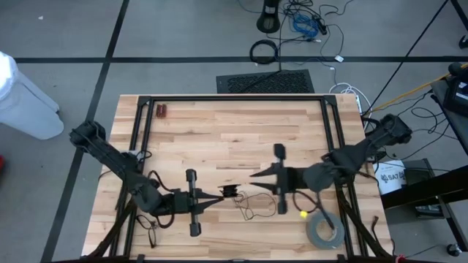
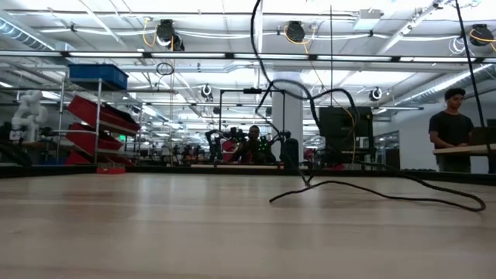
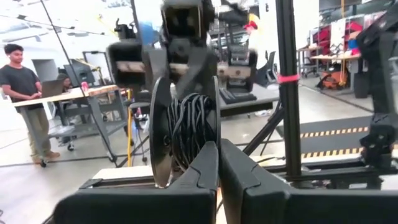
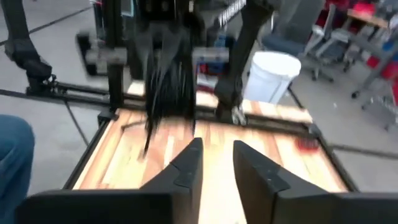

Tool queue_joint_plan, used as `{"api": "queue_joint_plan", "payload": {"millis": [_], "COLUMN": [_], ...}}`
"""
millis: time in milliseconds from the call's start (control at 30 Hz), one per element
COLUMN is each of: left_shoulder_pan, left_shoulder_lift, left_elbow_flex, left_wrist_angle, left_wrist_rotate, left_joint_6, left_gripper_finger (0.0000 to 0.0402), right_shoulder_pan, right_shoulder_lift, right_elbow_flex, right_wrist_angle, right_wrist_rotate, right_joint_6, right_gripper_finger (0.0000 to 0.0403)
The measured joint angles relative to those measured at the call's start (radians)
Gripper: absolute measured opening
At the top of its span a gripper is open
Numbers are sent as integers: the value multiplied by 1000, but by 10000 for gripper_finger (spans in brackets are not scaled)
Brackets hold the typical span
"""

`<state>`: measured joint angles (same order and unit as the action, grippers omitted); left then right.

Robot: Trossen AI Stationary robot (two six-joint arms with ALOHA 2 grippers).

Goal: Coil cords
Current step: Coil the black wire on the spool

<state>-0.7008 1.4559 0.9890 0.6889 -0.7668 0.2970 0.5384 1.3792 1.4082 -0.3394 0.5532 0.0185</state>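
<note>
The cord is wound on a small round black spool (image 1: 231, 191), held above the near middle of the table. My left gripper (image 1: 221, 194) comes from the left and is shut on it; in the left wrist view the spool (image 3: 189, 124) stands just past the closed fingertips. Loose strands (image 1: 252, 208) trail from the spool onto the wood. My right gripper (image 1: 252, 175) points at the spool from the right, a little off it. In the right wrist view it (image 4: 217, 155) is open with nothing between the fingers, and the spool (image 4: 168, 81) is blurred ahead. My left gripper pinches the spool's near lower edge (image 3: 200, 142) between its two fingers, taking the rim of one flange. The fingers come about level from the table's left. The spool stands on edge, lifted clear of the wood, with slack strands (image 1: 248, 204) hanging to the table.
A grey tape roll (image 1: 324, 230) lies at the near right, with a small yellow bit (image 1: 302, 214) beside it. A red item (image 1: 161, 111) sits at the far left corner. Black frame rails (image 1: 234, 97) border the table. A person (image 3: 25, 106) stands beyond it.
</note>
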Motion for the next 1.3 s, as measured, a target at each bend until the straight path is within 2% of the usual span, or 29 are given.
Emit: {"api": "queue_joint_plan", "payload": {"millis": [100, 200, 333, 467, 567, 667, 933, 1067, 1200, 1300], "left_shoulder_pan": [-27, -49, -69, -94, -117, -134, -177, -199, -206, -205], "left_shoulder_lift": [-38, -81, -146, -180, -182, -182, -183, -183, -183, -183], "left_elbow_flex": [0, 0, 0, 0, 0, 0, 0, 0, 0, 0], "left_wrist_angle": [-25, -87, -189, -323, -359, -386, -385, -385, -384, -383], "left_wrist_rotate": [-3, -1, 8, 76, 85, 111, 116, 111, 108, 107], "left_joint_6": [5, 7, 7, 11, 60, 101, 102, 103, 105, 105], "left_gripper_finger": [2, 2, 1, 1, 0, 0, 0, 0, 0, 0], "right_shoulder_pan": [46, 92, 135, 143, 111, 81, 9, 4, -1, -2], "right_shoulder_lift": [-14, 1, 51, 123, 187, 262, 425, 452, 452, 452], "right_elbow_flex": [-2, -64, -214, -353, -404, -402, -265, -209, -199, -199], "right_wrist_angle": [-111, -62, 195, 531, 690, 756, 810, 810, 807, 807], "right_wrist_rotate": [31, 32, 20, 10, -115, -163, -159, -193, -266, -273], "right_joint_6": [85, 133, 119, 56, 30, 15, 6, 8, 31, 43], "right_gripper_finger": [95, 108, 111, 112, 115, 133, 203, 205, 192, 179]}}
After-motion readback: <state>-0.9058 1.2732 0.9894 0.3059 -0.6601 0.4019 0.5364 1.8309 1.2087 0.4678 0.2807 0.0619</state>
